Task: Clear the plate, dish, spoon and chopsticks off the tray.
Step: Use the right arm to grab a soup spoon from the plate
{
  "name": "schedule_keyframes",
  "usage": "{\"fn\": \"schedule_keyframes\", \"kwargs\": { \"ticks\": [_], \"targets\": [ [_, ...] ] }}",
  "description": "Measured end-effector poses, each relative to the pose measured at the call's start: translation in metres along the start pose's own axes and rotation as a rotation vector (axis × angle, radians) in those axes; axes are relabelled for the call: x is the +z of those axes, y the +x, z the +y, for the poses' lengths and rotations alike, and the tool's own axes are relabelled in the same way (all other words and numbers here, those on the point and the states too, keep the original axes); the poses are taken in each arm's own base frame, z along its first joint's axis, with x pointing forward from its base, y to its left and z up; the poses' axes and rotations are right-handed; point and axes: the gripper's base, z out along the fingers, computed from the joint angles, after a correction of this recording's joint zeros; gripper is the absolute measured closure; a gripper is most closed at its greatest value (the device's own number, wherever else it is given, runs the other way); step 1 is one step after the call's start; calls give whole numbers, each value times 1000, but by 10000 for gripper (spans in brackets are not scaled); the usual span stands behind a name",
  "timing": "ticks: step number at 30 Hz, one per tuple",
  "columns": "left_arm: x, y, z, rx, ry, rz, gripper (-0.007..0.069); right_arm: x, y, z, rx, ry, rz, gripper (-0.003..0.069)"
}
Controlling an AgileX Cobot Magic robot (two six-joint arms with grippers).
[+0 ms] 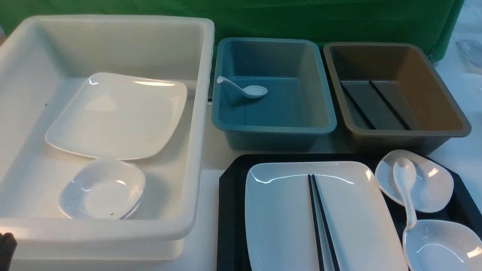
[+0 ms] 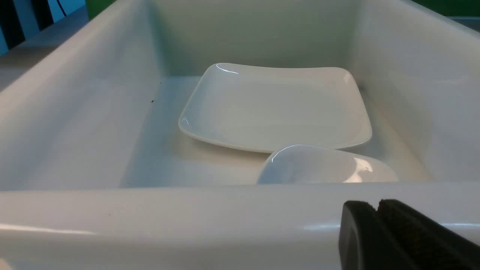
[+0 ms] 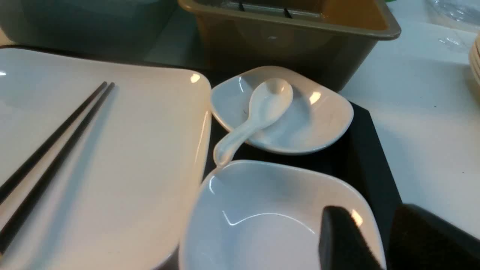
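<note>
Black tray (image 1: 229, 195) nearest: plate (image 1: 278, 210) with chopsticks (image 1: 320, 222) on it, empty near dish (image 1: 440, 244), far dish (image 1: 433, 184) holding spoon (image 1: 404, 184) bowl. Beyond: white bin (image 1: 196, 131) with square plate (image 1: 116, 116) and small dish (image 1: 101, 190), teal bin (image 1: 324, 113) with curved spoon (image 1: 244, 90), brown bin (image 1: 452, 113) with two black sticks (image 1: 376, 107). Arms: right gripper (image 3: 375, 217) narrow, fingers in the air short of near dish, empty; left gripper (image 2: 377, 206) pads pressed together, empty, outside white bin's near wall.

White plate (image 1: 282, 218), black chopsticks (image 1: 320, 222), black tray (image 1: 229, 210), teal bin (image 1: 275, 130).
</note>
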Motion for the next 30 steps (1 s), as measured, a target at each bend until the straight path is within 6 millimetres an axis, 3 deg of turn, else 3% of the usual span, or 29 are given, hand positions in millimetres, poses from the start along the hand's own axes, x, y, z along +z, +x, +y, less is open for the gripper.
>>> {"fn": "schedule_keyframes", "kwargs": {
  "ticks": [22, 27, 30],
  "targets": [
    [0, -5, 1, 50, -15, -59, 589, 0, 0, 0, 0, 0, 0, 419],
    [-3, -23, 3, -287, 3, -261, 589, 0, 0, 0, 0, 0, 0, 419],
    [-4, -28, 5, -370, -2, -317, 589, 0, 0, 0, 0, 0, 0, 419]
  ]
}}
